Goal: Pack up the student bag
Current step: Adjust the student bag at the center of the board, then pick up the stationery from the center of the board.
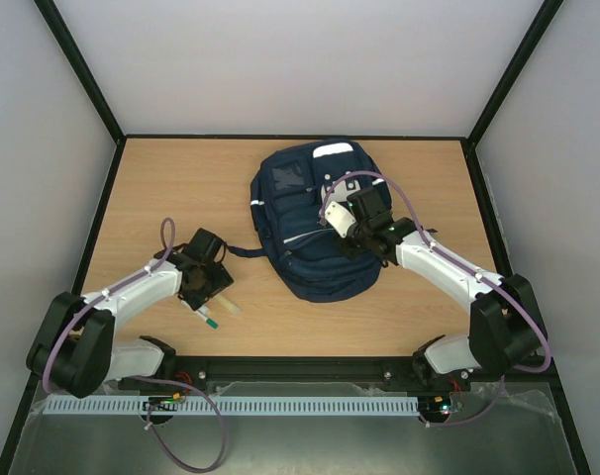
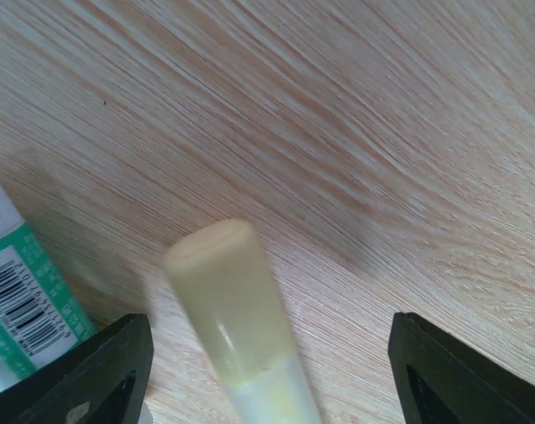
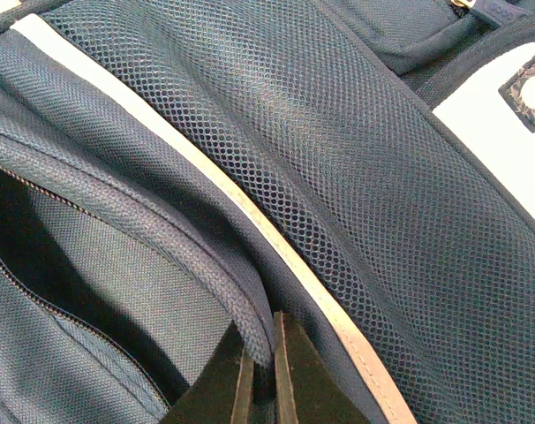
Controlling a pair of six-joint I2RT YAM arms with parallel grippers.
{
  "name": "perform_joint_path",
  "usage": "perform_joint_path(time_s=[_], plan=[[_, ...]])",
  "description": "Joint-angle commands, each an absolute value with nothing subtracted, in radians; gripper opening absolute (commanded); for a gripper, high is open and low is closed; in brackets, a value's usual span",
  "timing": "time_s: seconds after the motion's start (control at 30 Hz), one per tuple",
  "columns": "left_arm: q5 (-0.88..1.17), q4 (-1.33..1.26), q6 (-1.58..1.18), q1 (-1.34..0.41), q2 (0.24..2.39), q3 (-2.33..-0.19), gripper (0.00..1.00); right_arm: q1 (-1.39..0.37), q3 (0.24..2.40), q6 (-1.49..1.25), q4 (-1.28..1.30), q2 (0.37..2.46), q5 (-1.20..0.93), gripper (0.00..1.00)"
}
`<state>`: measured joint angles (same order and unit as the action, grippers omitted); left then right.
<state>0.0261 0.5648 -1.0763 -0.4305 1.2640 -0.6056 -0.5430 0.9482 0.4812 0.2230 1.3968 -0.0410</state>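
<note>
Your right gripper (image 3: pixel 260 327) pinched closed on student bag (image 1: pixel 295 237) edge, frame centre, left gripper (image 2: pixel 267 340) wide open astride pale tube (image 2: pixel 228 300), possibly glue

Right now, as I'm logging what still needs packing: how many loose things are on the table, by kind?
bag: 1
yellow stick: 1
green-white tube: 1
Total: 3
</note>
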Motion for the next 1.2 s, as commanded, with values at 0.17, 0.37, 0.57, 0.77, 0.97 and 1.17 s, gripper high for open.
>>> perform_joint_path(time_s=[0.17, 0.37, 0.57, 0.77, 0.97, 1.17], plan=[[0.008, 0.523, -1.043, -0.457, 1.356, -0.661, 0.64, -0.537, 0.935, 0.447, 0.213, 1.381, -0.049, 0.01], [0.014, 0.556, -0.938, -0.511, 1.449, -0.731, 0.55, -0.537, 0.933, 0.449, 0.21, 1.379, -0.052, 0.01], [0.002, 0.636, -0.808, -0.595, 1.545, -0.817, 0.59, -0.537, 0.931, 0.451, 0.209, 1.38, -0.055, 0.01], [0.007, 0.702, -0.763, -0.629, 1.554, -0.812, 0.61, -0.536, 0.93, 0.451, 0.209, 1.374, -0.062, 0.01], [-0.033, 0.739, -0.746, -0.646, 1.547, -0.83, 0.57, -0.537, 0.927, 0.451, 0.209, 1.376, -0.071, 0.01], [-0.016, 0.711, -0.734, -0.646, 1.58, -0.843, 0.33, -0.536, 0.928, 0.451, 0.209, 1.366, -0.074, 0.01]])
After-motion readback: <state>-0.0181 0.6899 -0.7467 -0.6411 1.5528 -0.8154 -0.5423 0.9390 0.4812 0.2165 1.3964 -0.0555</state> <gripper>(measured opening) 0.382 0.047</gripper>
